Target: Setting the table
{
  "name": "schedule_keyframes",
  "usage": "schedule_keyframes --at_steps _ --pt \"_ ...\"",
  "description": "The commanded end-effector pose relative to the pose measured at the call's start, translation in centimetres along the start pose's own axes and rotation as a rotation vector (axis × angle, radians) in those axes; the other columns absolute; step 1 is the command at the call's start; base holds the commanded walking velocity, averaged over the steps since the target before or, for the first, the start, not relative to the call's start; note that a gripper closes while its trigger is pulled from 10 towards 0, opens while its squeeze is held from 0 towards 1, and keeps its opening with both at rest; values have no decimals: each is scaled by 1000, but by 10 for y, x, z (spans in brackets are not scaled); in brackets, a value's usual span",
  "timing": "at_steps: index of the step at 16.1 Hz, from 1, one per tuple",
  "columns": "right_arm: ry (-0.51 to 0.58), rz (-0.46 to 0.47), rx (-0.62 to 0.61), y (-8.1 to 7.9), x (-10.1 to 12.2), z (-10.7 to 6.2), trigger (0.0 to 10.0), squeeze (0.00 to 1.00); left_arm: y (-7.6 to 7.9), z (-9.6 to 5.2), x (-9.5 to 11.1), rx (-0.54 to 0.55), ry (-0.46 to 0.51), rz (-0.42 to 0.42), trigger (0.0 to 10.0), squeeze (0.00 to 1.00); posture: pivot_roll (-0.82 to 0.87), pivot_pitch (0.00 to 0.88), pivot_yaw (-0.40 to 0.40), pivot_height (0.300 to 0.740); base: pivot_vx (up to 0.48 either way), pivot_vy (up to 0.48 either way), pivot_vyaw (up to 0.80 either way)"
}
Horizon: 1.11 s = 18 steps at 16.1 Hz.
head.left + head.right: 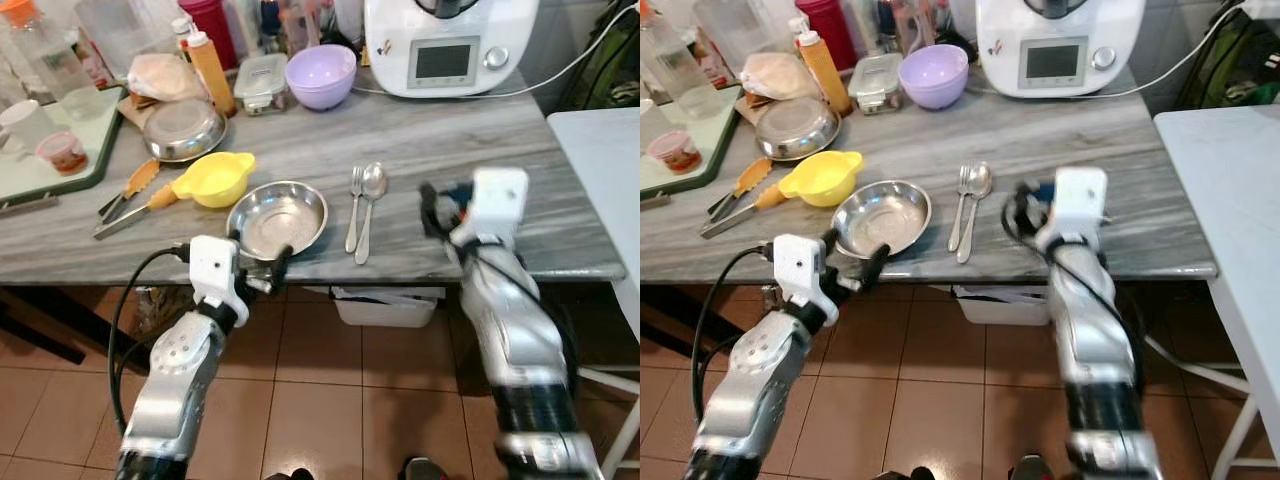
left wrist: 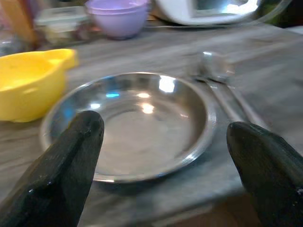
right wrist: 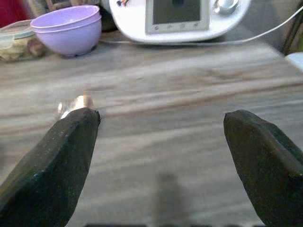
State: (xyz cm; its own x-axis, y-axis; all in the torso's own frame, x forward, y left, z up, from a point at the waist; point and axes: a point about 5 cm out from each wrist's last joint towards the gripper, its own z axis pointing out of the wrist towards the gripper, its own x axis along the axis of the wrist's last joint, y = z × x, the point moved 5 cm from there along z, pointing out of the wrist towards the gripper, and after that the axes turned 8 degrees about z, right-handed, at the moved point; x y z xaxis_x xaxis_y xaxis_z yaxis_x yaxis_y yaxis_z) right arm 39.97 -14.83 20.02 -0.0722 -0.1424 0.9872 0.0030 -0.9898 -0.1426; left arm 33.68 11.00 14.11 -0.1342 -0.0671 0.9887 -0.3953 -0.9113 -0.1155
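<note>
Two released hands, left hand [image 1: 262,268] at the steel dish [image 1: 277,218], right hand [image 3: 161,156] beside.

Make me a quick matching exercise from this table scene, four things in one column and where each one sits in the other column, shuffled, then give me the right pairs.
Things:
1. steel plate
2. fork and spoon
3. purple bowl
4. yellow bowl

Places:
A. at the back, beside the white kitchen machine
B. just right of the steel plate, side by side
C. at the table's front edge, ahead of the open left hand
D. next to the tongs, left of the steel plate

Pairs: 1-C, 2-B, 3-A, 4-D
</note>
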Motion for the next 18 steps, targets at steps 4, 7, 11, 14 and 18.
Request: schedule_keyframes --at_steps 4,7,11,14,18 --pt "-128 4 55 -41 -17 20 10000 0 -1 -7 1 -51 -18 27 10000 0 -312 177 184 740 0 0 0" --pt "-151 -45 112 -69 -19 27 10000 0 4 -8 3 -64 -19 25 10000 0 -310 176 180 740 0 0 0" --pt "-200 -48 36 -72 -23 33 1333 0 11 -8 3 -89 -22 21 10000 0 -303 174 178 740 0 0 0" --pt "-162 -76 -8 -64 -19 32 10000 0 12 -9 5 -92 -18 15 10000 0 -299 172 177 740 0 0 0" --pt "-257 -24 -19 -56 -45 28 10000 0 16 -8 5 -106 -19 9 10000 0 -303 176 180 740 0 0 0"
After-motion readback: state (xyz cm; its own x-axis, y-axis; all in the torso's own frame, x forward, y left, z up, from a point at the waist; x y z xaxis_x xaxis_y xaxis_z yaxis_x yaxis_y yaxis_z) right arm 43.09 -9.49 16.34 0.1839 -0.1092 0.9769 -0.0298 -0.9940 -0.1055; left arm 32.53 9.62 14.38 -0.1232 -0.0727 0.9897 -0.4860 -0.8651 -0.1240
